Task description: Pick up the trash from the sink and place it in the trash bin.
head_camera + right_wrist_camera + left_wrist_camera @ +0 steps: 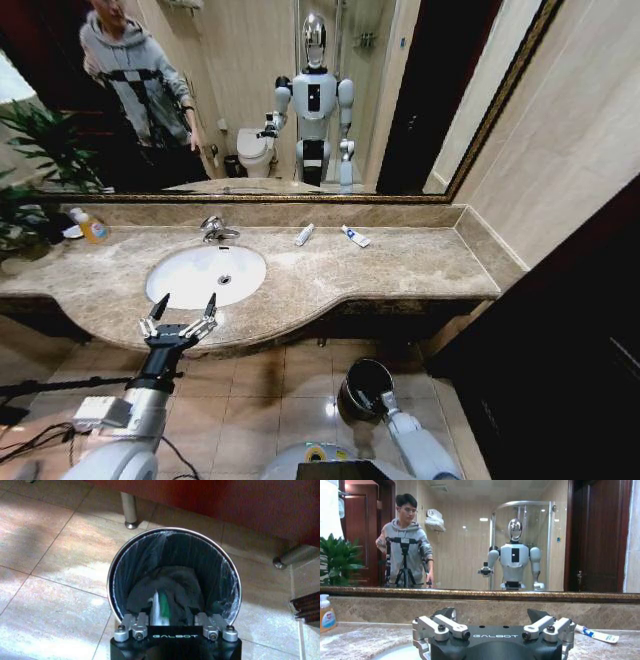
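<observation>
Head view: left gripper hovers at the near edge of the marble counter, fingers spread wide, nothing between them. Sink lies just ahead of its fingertips, white basin with drain, chrome faucet at the far rim. Two small white tubes sit on the counter well off to the gripper's right, past the basin: first tube nearer the faucet, second tube farther right. Orange soap bottle is at far left by the plant. Left wrist view shows the same spread fingers with one blue-print tube beyond the right finger. Right gripper hangs low over the floor, right above the open trash bin; its fingers reach into the bin mouth, can't tell whether spread or closed. A green stick shows between them inside the dark liner; can't tell if it is gripped or lying loose.
</observation>
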### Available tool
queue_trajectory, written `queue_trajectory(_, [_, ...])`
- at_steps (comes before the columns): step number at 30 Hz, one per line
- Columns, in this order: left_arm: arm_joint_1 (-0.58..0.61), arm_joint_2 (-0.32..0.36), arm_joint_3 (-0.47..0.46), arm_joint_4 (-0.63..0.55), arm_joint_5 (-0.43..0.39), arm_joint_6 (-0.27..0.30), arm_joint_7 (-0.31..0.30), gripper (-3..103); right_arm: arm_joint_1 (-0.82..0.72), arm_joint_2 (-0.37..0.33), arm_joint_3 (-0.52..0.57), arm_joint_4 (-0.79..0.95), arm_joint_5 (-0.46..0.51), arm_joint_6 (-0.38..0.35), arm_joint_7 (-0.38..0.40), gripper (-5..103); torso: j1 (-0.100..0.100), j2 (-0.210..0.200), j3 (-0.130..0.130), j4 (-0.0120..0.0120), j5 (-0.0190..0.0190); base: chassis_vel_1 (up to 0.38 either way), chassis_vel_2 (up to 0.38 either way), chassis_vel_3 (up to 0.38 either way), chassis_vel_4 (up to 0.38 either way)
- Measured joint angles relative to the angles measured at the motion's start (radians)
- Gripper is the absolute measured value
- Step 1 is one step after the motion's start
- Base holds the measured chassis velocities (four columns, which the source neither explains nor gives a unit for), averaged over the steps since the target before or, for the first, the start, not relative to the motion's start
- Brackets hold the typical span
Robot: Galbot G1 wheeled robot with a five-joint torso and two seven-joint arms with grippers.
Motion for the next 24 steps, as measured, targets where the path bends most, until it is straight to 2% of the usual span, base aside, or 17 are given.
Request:
queue_trajectory(2, [0.0,0.0,0.0,0.0,0.0,0.0,0.0,100,-0.009,-0.002,0.001,0.013,0.0,-0.001,0.0,53,0.0,0.0,0.0,0.0001,0.0,0.0,0.0,0.0,0.0])
queue_trajectory(3, [0.0,0.0,0.0,0.0,0.0,0.0,0.0,100,-0.009,-0.002,0.001,0.013,0.0,-0.001,0.0,53,0.0,0.0,0.0,0.0001,0.0,0.0,0.0,0.0,0.0])
queue_trajectory(5, [0.0,0.0,0.0,0.0,0.0,0.0,0.0,100,-0.016,-0.003,0.002,0.023,0.0,-0.001,-0.002,64,0.0,0.0,0.0,0.0,0.0,0.0,0.0,0.0,0.0])
queue_trajectory(7, [0.0,0.0,0.0,0.0,0.0,0.0,0.0,100,-0.018,-0.003,0.003,0.025,0.0,-0.001,-0.002,64,0.0,0.0,0.0,0.0,0.0,0.0,0.0,0.0,0.0])
queue_trajectory(10, [0.0,0.0,0.0,0.0,0.0,0.0,0.0,100,-0.029,-0.008,0.005,0.042,0.0,-0.001,-0.002,80,0.0,0.0,0.0,0.0,0.0,0.0,0.0,0.0,0.0])
queue_trajectory(11, [0.0,0.0,0.0,0.0,0.0,0.0,0.0,100,-0.029,-0.008,0.005,0.042,0.0,-0.001,-0.002,80,0.0,0.0,0.0,0.0,0.0,0.0,0.0,0.0,0.0])
queue_trajectory(12, [0.0,0.0,0.0,0.0,0.0,0.0,0.0,100,-0.034,-0.009,0.007,0.052,0.0,-0.002,-0.003,91,0.0,0.0,0.0,0.0,0.0001,0.0,0.0,0.0,0.0])
queue_trajectory(14, [0.0,0.0,0.0,0.0,0.0,0.0,0.0,100,-0.037,-0.009,0.008,0.056,0.0,-0.003,-0.004,91,0.0,0.0,0.0,0.0001,0.0,0.0,0.0,0.0,0.0])
queue_trajectory(16, [0.0,0.0,0.0,0.0,0.0,0.0,0.0,100,-0.044,-0.009,0.01,0.065,0.0,-0.004,-0.004,99,0.0,0.0,0.0,0.0,0.0001,0.0,0.0,0.0,0.0])
queue_trajectory(21, [0.0,0.0,0.0,0.0,0.0,0.0,0.0,100,-0.063,-0.013,0.008,0.104,0.008,-0.01,-0.001,100,0.0,0.0,0.0,0.0001,0.0002,0.0,0.0,0.0,0.0])
queue_trajectory(24, [0.0,0.0,0.0,0.0,0.0,0.0,0.0,100,-0.127,-0.036,-0.002,0.258,0.079,-0.07,-0.006,100,0.0,0.0,0.0,0.0001,0.0003,0.0,0.0,0.0,0.0])
